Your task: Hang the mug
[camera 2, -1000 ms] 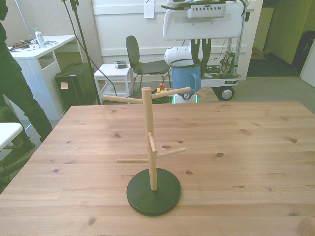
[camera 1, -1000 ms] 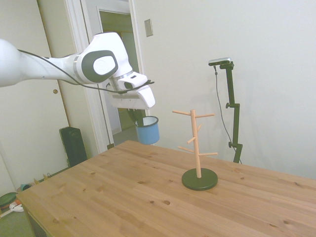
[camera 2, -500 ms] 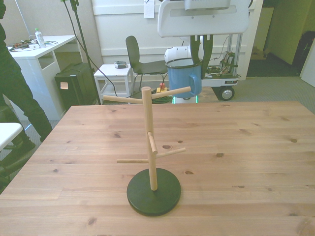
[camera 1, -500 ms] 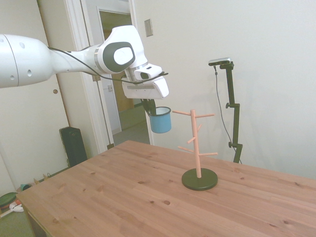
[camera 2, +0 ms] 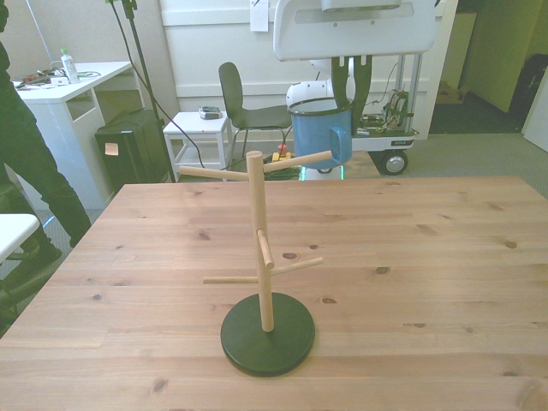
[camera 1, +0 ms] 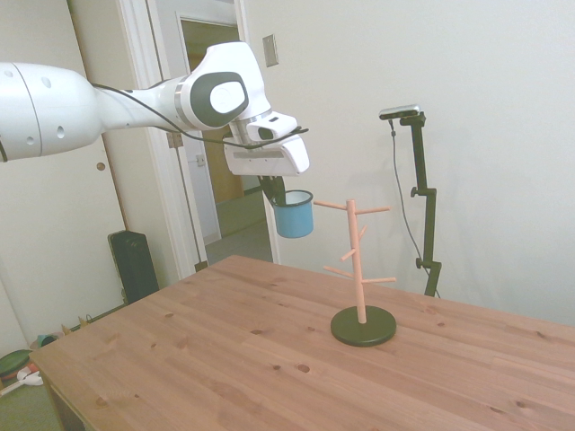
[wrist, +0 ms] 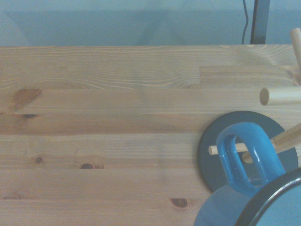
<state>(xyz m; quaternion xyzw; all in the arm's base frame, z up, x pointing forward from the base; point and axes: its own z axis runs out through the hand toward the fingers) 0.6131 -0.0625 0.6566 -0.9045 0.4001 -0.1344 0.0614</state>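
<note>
One wooden table (camera 1: 269, 350) fills the lower part of every view, and the landmark on it is the wooden mug tree (camera 1: 356, 269), an upright post with slanted pegs on a round dark base (camera 2: 267, 341). The white arm (camera 1: 108, 99) comes in from the side view's left, high over the table, stretched nearly level, with its last joint bent so that the flat white wrist block faces down. Under that block hangs the hand (camera 1: 275, 191), its dark fingers (camera 2: 360, 79) pointing down and clamped on the rim of the mug (camera 1: 294, 214).

The mug hangs upright in the air, well above the table, on the arm's side of the mug tree and about level with its topmost pegs. In the side view it is just beside the tip of the upper peg that points toward the arm, with a small gap showing. In the front view the mug (camera 2: 320, 132) shows behind the tree's top, toward the front view's right of the post, its loop handle turned to that side. In the wrist view the blue handle (wrist: 248, 157) lies over the tree's dark base, with a thin peg crossing behind the loop.

A person (camera 2: 26, 163) in dark clothing stands off the table, at the front view's left of the mug tree.
</note>
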